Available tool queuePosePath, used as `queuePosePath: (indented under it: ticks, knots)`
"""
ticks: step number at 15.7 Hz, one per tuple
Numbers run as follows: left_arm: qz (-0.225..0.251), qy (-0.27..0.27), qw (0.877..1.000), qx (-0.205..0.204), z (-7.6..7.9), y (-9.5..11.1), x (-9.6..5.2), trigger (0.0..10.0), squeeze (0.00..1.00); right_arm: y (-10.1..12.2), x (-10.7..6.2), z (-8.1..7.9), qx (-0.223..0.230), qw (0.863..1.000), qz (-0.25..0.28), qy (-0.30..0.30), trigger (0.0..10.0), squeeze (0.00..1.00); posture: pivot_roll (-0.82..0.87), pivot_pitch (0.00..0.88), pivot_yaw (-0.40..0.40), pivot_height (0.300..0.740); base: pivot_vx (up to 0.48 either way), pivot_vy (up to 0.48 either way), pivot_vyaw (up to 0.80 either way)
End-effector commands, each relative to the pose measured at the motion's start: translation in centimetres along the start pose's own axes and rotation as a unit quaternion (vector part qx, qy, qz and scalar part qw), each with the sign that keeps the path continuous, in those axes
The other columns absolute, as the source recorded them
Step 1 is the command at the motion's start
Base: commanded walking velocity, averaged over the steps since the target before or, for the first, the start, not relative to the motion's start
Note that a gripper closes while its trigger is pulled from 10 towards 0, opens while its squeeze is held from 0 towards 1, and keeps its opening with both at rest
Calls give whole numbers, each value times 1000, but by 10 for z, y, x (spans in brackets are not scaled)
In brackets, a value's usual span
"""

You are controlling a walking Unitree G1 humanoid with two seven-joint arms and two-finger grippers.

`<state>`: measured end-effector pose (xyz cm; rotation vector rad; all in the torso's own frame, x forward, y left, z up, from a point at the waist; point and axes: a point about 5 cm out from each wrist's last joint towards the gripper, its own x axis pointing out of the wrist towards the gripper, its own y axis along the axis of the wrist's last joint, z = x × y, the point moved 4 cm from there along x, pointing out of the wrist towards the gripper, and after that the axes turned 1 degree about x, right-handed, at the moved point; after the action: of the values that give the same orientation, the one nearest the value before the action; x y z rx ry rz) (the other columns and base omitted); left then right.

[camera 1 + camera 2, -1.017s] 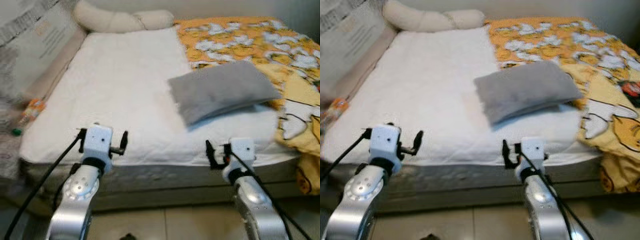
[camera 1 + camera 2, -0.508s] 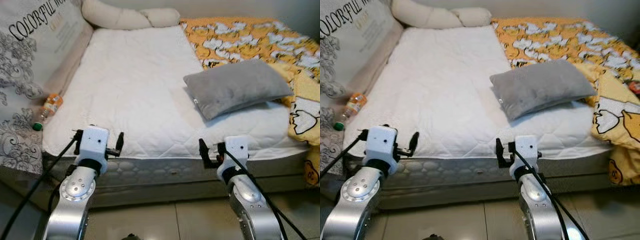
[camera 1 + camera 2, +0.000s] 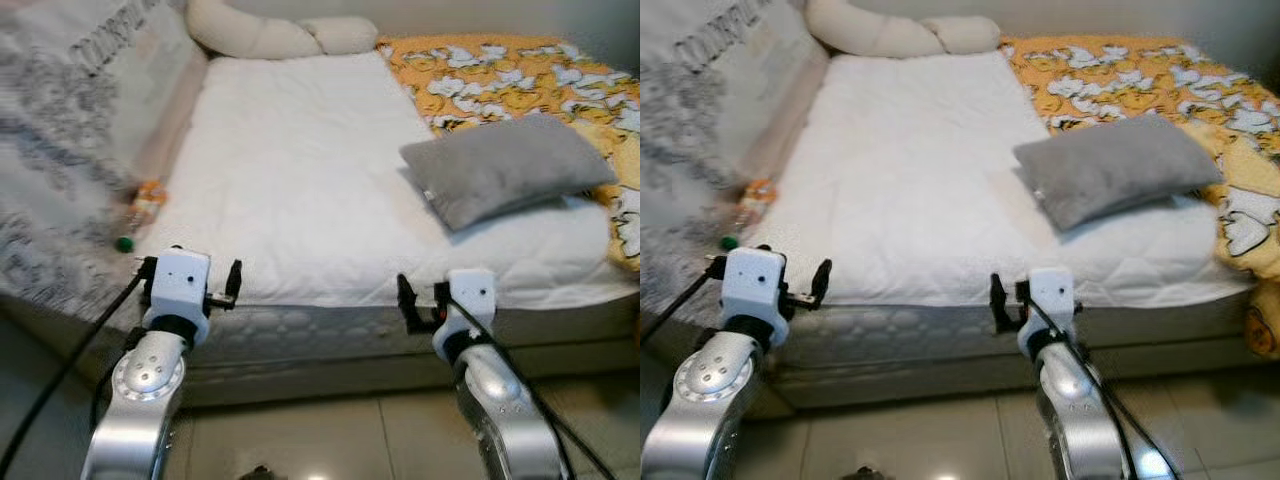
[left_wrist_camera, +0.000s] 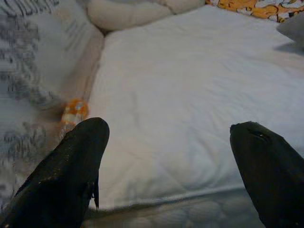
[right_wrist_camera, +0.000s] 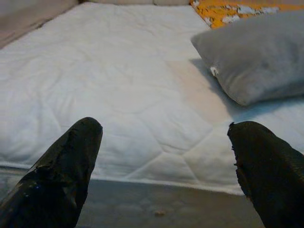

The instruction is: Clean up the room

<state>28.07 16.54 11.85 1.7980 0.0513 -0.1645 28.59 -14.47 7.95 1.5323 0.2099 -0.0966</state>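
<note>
The left gripper (image 4: 166,161) hangs with its two black fingers spread wide, nothing between them and nothing touched; through the gap lies the white mattress (image 3: 300,170), and off toward the wall side an orange bottle (image 4: 73,114). The right gripper (image 5: 164,161) is likewise spread and empty, poised just short of the bed's front edge, looking across the quilted surface at the grey pillow (image 5: 256,52).

What has changed over the last second is the view rather than the things. The whole scene has slid rightward across the head camera, so the robot has turned or stepped to its left; both arms sit in the same raised posture as before. The bottle, first a blur at the picture's margin, now lies nearer the left arm, and the printed fabric panel (image 3: 70,140) beside the bed takes up more of the frame, smeared by motion.

For tidying the room, this reads as lining up on the bottle, the one obvious piece of litter. It lies on its side, green cap toward the robot, in the seam between the mattress's left edge and the panel, well ahead of the left gripper. The pillow rests on the mattress's right half, near the yellow cartoon-print blanket (image 3: 500,75). Nothing is yet grasped.
</note>
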Motion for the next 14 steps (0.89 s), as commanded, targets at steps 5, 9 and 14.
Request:
queuePosePath:
  ticks: [5, 9, 14]
  knots:
    - [20, 13, 1000, -2, -3, 11, 4, 10000, 1000, 7, 6, 2, -12, 1000, 11, 5, 10000, 1000, 48, 0, 35, 740, 51, 0, 0]
    - [20, 11, 1000, -2, -3, 12, 5, 10000, 1000, 11, 10, 6, -25, 999, 19, 5, 10000, 1000, 45, 0, 36, 740, 258, 0, 600]
    - [21, -1, 1000, 2, 2, 12, 5, 10000, 1000, 8, 7, 7, -19, 1000, 16, -2, 10000, 1000, 39, 0, 37, 740, 258, 0, 320]
